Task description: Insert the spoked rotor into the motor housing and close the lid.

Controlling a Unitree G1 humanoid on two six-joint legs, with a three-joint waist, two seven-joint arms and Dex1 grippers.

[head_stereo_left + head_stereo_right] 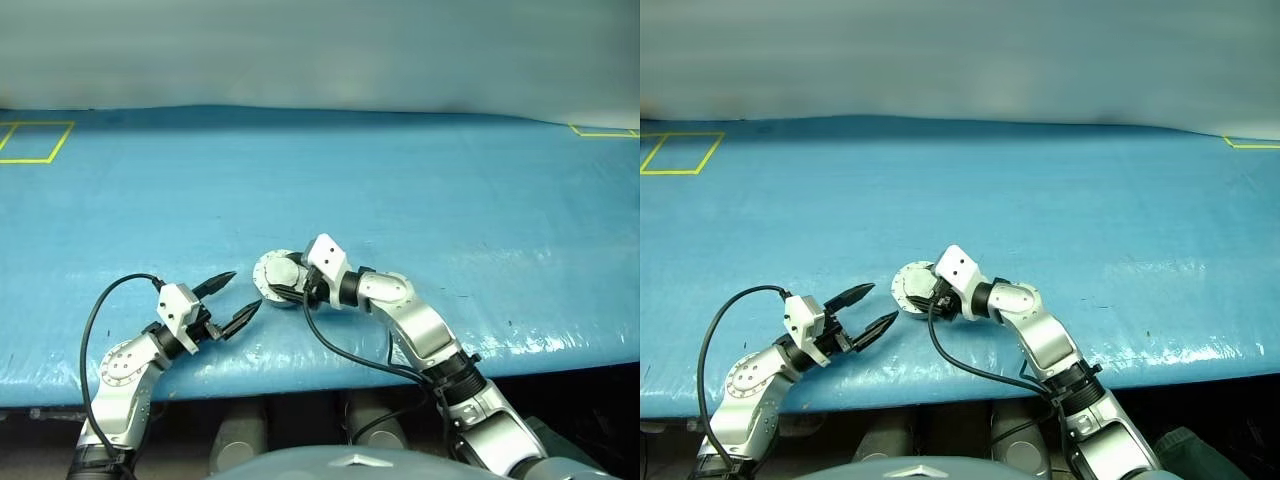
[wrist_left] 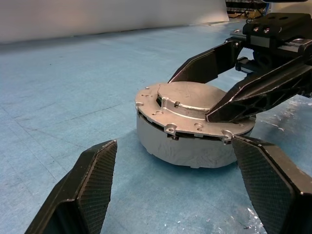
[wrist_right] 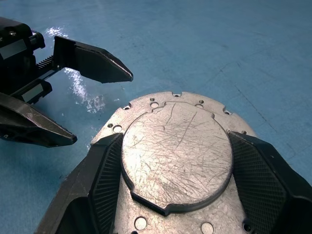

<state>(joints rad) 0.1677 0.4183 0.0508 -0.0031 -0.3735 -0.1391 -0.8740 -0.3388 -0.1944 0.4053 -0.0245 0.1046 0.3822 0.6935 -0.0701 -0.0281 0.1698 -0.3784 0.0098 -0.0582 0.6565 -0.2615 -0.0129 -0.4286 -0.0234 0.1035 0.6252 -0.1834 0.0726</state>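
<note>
Left wrist view shows the lid (image 2: 187, 100) seated on the motor housing (image 2: 185, 146), near the tabletop (image 1: 450, 200) edge; right pincer (image 3: 170, 161) grasping the lid's raised centre, left pincer (image 1: 236, 298) released. A skewed pull could unseat it.

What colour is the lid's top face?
Plain silver-grey metal, scratched, on the round lid; clearest in the right wrist view.

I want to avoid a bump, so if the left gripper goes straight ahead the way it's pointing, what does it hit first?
Probably the lid on the motor housing, which sits straight ahead between the open left gripper fingers. The right gripper already grips that lid.
</note>
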